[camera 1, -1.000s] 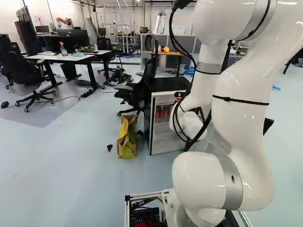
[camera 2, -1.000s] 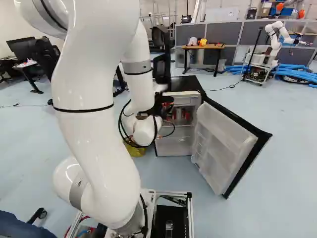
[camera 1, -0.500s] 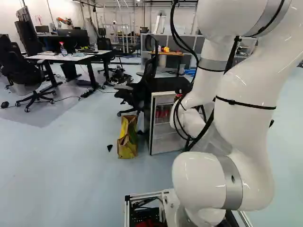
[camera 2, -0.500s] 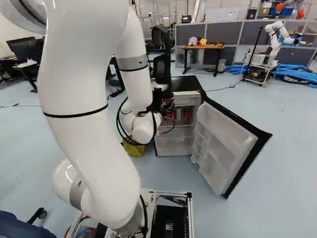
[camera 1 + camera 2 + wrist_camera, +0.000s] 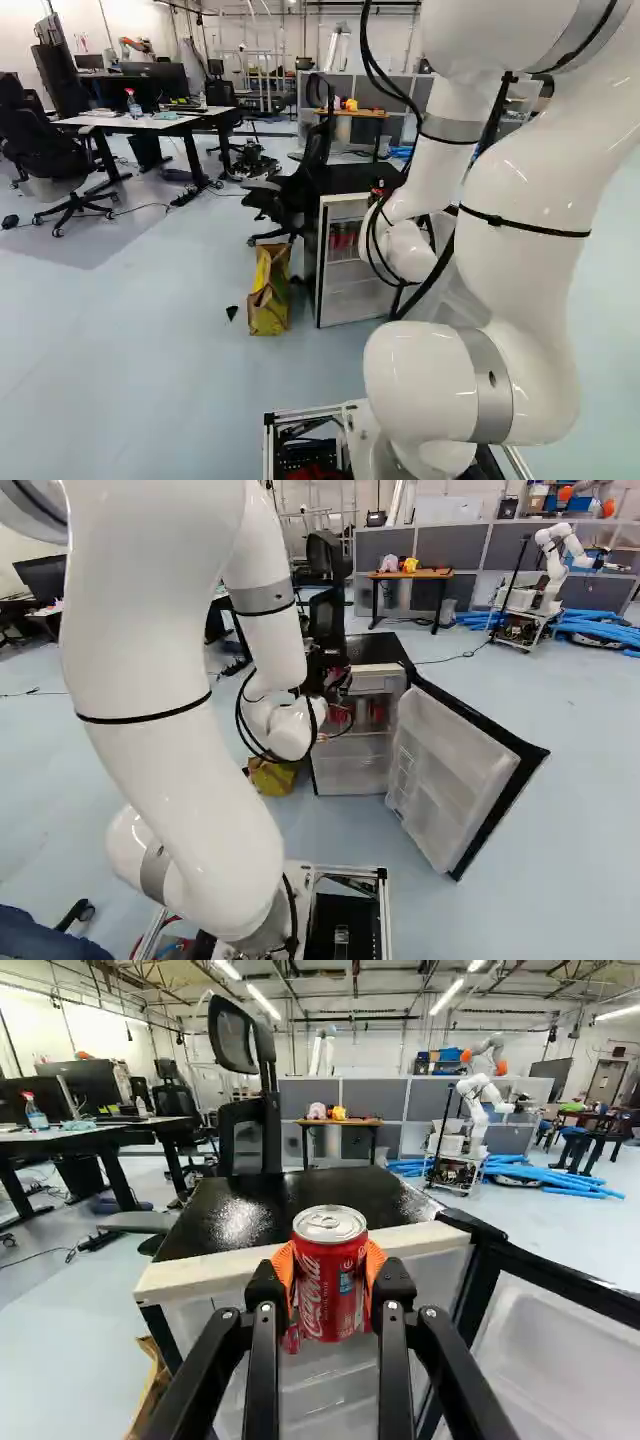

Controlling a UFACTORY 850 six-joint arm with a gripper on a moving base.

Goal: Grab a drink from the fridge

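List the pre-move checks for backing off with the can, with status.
1. Gripper closed on can: ok, orange pads on both sides.
2. Can upright: ok.
3. Can out of fridge: ok, it covers part of the top's front edge in the wrist view.
4. Door open: ok, swung wide.
5. Enough room between arm and door for the move: cannot tell.
6. Put-down spot chosen: cannot tell, nothing marks one.

White arm (image 5: 170, 770) | grey bands (image 5: 493, 405) | black straps (image 5: 525, 225), cables (image 5: 430, 281) | black tool (image 5: 338, 678), orange pads (image 5: 375, 1264)

arm (image 5: 520, 250) cut off, fridge (image 5: 375, 650) partly hidden
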